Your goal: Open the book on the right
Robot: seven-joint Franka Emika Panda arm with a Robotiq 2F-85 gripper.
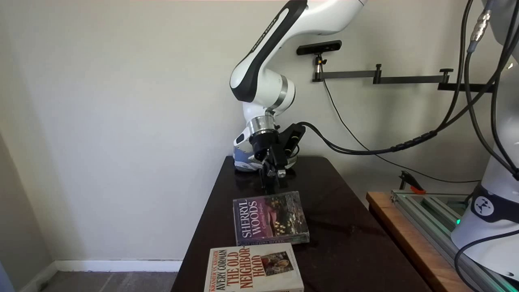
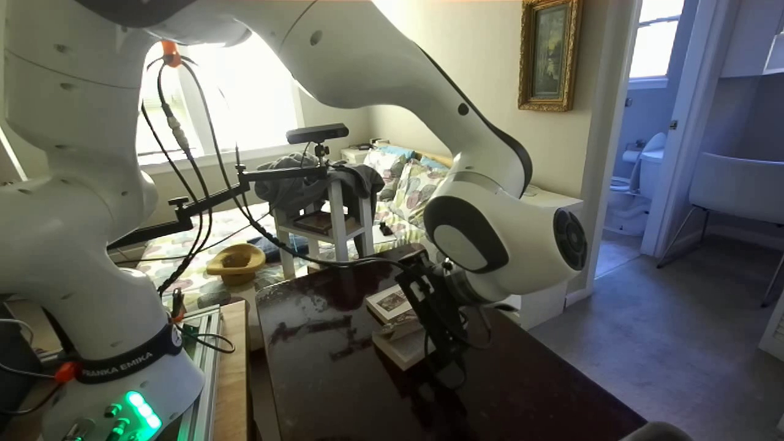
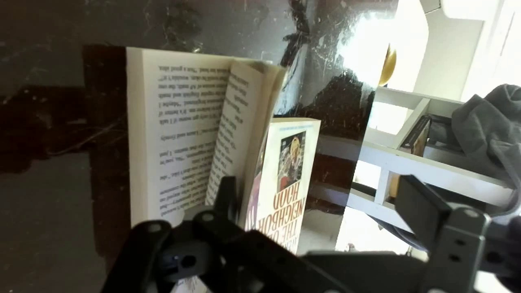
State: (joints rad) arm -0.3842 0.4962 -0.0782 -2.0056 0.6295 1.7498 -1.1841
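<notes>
The book lies on the dark table, partly open. In the wrist view its pale printed pages [image 3: 179,122] show, and a thick section with the front cover stands lifted and tilted toward the cream book. In an exterior view its dark purple-maroon cover [image 1: 269,219] shows. It also shows in an exterior view [image 2: 398,350], partly hidden behind the gripper. My gripper [image 3: 317,185] is wide open. One finger is inside the opened book, against or very close to the lifted pages; the other is far out past the cream book. The gripper also shows in both exterior views [image 1: 269,182] [image 2: 448,367].
The larger cream book [image 1: 255,269] with red lettering lies right beside the book; it also shows in the wrist view [image 3: 295,162]. The dark table [image 1: 344,251] has its edge near the robot's wooden bench [image 1: 399,227]. A white shelf [image 2: 337,226] stands beyond the table.
</notes>
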